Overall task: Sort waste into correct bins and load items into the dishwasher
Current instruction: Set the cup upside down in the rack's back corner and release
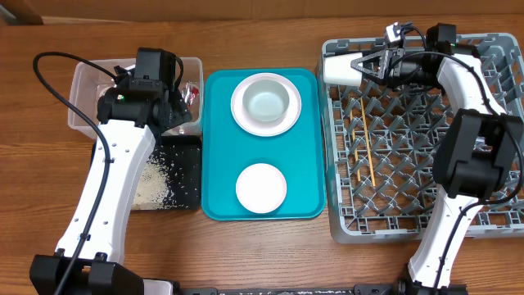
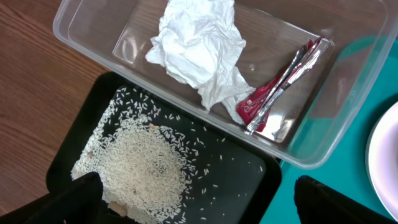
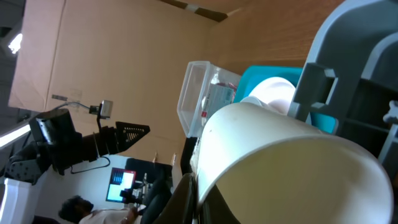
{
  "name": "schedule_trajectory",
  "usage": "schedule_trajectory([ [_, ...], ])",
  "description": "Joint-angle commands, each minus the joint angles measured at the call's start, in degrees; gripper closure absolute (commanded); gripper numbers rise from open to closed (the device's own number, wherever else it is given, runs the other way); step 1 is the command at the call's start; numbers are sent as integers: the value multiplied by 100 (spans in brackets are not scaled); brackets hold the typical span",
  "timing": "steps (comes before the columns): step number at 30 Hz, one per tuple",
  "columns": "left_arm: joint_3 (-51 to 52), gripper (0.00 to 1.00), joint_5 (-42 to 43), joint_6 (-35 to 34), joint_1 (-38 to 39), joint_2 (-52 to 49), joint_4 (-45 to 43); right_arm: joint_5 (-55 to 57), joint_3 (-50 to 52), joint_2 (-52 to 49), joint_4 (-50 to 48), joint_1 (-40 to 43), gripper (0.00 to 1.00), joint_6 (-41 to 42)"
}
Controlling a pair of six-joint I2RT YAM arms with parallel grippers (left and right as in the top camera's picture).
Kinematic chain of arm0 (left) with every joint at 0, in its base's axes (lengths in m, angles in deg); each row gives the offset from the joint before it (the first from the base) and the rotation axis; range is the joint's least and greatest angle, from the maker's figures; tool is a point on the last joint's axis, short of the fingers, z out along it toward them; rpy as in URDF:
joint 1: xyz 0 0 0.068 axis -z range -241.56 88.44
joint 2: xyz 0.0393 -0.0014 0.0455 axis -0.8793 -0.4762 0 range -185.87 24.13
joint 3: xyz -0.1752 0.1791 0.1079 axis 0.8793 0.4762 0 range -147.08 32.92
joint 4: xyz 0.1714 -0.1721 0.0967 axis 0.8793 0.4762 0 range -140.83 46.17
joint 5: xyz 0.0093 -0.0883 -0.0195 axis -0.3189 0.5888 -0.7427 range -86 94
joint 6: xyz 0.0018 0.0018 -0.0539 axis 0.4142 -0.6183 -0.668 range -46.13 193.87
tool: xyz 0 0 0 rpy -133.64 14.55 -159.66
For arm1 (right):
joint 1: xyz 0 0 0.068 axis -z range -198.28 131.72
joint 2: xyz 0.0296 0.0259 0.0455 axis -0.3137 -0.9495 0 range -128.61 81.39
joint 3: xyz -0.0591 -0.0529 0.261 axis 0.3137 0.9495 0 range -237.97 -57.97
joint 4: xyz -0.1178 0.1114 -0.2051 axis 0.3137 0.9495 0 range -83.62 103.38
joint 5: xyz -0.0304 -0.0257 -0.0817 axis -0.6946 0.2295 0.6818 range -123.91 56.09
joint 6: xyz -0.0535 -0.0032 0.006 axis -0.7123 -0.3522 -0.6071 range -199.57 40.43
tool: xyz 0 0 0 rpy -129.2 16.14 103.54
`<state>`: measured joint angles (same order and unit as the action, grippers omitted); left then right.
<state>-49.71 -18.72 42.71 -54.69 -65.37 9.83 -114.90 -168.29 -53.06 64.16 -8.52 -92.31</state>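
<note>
My right gripper is shut on the rim of the small white cup, holding it on its side over the far left corner of the grey dish rack. The cup fills the lower right of the right wrist view. The chopsticks lie in the rack. My left gripper is open and empty, above the black tray with the rice. The clear tub holds the tissue and the red wrapper. A bowl sits on the plate; a smaller plate is nearer.
The teal tray lies between the bins and the rack and carries both plates and the bowl. The clear tub is at the far left with the black tray in front of it. The rack's pegs stand under my right arm.
</note>
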Motion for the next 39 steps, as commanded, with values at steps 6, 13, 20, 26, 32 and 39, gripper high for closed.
schedule_trajectory([
  [6, -70, 0, -13, 74, 24, 26, -2, 931, -31, 33, 382, 160, 96, -125],
  [13, -70, 0, -13, 74, 28, 26, -2, 1261, -31, 33, 817, 505, 96, -428],
  [20, -70, 0, -13, 74, 24, 26, -2, 1257, -31, 33, 1165, 857, 96, -719],
  [26, -70, 0, -13, 74, 24, 24, -4, -229, -33, 33, 1244, 929, 96, -723],
  [32, -70, 0, -13, 74, 24, 24, -2, -896, -31, 33, 876, 787, 96, -719],
  [39, -70, 0, -13, 74, 24, 26, -2, -868, -31, -92, 455, 555, 96, -719],
])
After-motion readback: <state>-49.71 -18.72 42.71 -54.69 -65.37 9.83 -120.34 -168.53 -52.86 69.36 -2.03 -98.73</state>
